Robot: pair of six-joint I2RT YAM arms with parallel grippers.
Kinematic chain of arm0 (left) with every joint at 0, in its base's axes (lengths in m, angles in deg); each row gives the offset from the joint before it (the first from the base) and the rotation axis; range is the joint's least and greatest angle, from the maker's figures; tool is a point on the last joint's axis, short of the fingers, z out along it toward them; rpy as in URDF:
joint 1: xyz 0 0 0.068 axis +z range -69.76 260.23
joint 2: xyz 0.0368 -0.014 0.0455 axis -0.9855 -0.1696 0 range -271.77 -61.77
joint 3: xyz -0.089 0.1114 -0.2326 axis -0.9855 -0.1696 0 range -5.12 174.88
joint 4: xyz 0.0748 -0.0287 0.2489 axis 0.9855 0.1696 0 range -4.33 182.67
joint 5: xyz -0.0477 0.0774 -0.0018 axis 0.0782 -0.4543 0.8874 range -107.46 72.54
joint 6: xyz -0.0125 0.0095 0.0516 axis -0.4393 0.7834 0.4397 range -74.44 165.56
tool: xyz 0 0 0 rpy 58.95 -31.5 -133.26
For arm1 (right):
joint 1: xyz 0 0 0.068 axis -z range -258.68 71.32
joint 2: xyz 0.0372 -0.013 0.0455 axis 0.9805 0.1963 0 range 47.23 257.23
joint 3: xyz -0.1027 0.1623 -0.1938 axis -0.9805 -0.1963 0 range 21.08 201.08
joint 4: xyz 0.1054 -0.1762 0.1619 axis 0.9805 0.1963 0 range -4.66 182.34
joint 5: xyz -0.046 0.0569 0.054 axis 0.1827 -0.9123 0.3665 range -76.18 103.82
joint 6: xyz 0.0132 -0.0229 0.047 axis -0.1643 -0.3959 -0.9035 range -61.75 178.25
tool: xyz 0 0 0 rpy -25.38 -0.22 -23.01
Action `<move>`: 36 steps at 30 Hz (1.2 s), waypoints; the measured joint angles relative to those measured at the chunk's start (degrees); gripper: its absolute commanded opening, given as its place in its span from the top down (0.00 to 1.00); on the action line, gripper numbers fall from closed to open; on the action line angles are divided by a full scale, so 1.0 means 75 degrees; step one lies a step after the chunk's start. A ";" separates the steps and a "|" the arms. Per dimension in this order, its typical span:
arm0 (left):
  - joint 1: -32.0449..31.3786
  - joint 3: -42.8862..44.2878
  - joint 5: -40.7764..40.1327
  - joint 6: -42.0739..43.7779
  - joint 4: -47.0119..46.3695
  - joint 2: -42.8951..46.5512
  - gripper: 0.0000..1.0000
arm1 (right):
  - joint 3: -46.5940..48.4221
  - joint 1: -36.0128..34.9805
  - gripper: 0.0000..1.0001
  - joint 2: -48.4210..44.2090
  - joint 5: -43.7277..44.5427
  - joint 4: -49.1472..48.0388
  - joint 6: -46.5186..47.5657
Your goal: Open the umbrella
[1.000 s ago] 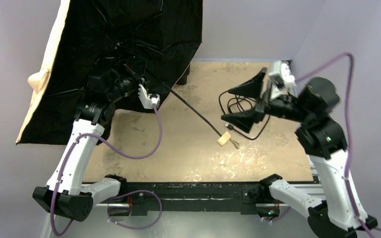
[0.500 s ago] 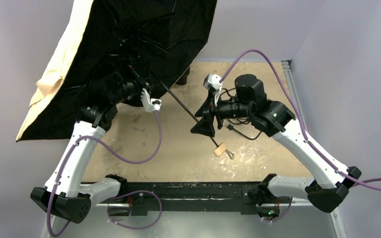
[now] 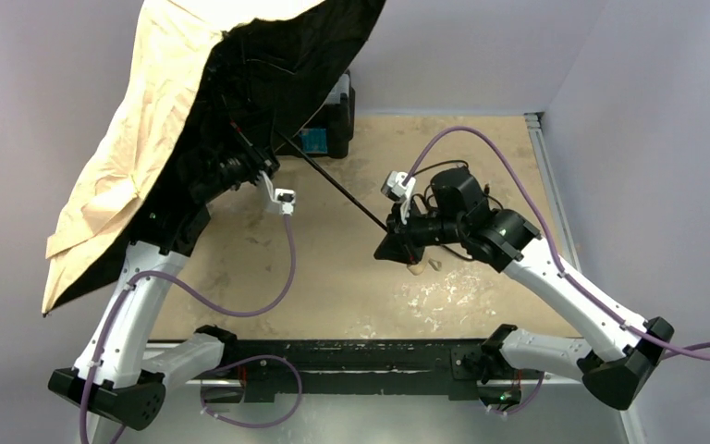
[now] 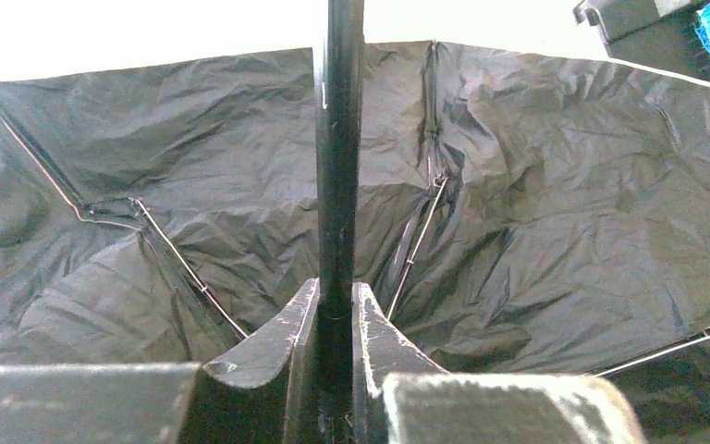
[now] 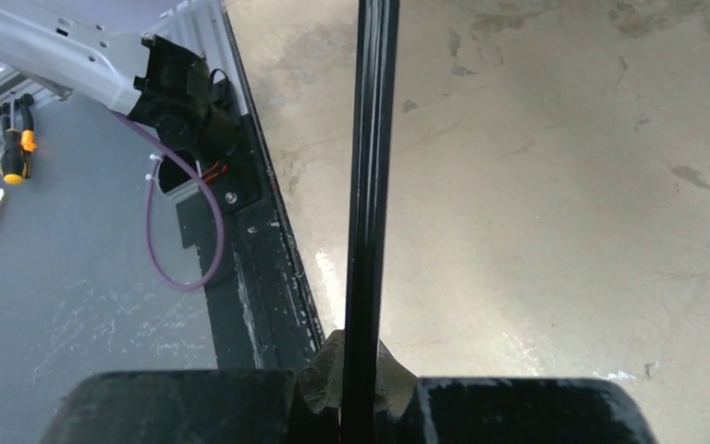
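Observation:
The umbrella stands open at the upper left, its beige canopy (image 3: 139, 166) tilted over the left arm and its black lining (image 4: 564, 203) facing the table. Its thin black shaft (image 3: 333, 188) slants down to the right to the cream handle (image 3: 416, 269). My left gripper (image 3: 257, 159) is shut on the shaft (image 4: 337, 166) close to the ribs, with the fingers (image 4: 277, 333) pressed on both sides. My right gripper (image 3: 392, 236) is shut on the shaft (image 5: 370, 166) just above the handle.
A black toolbox (image 3: 335, 116) with a blue label stands at the back of the tan table (image 3: 481, 148), partly under the canopy. Purple walls close in the left, back and right. A black rail (image 3: 370, 356) runs along the near edge. A screwdriver (image 5: 14, 153) lies beyond it.
My right arm swung in from the right and its open jaws shut on the shaft near the handle. The canopy tipped over to the left, showing more beige and uncovering the toolbox.

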 measured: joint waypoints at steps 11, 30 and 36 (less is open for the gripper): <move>-0.0038 -0.0248 0.0079 0.0131 -0.0968 -0.0219 0.88 | 0.0000 0.0017 1.00 -0.0536 -0.0277 0.0189 -0.0361; 0.1679 0.1413 0.2908 0.0277 -0.0726 -0.2250 1.00 | -0.0411 0.0096 1.00 -0.1032 0.1189 -0.0560 -0.0117; 0.1722 0.2343 0.3130 0.0393 -0.0522 -0.2926 1.00 | -0.0391 0.0099 1.00 -0.1003 0.1390 -0.0927 -0.0125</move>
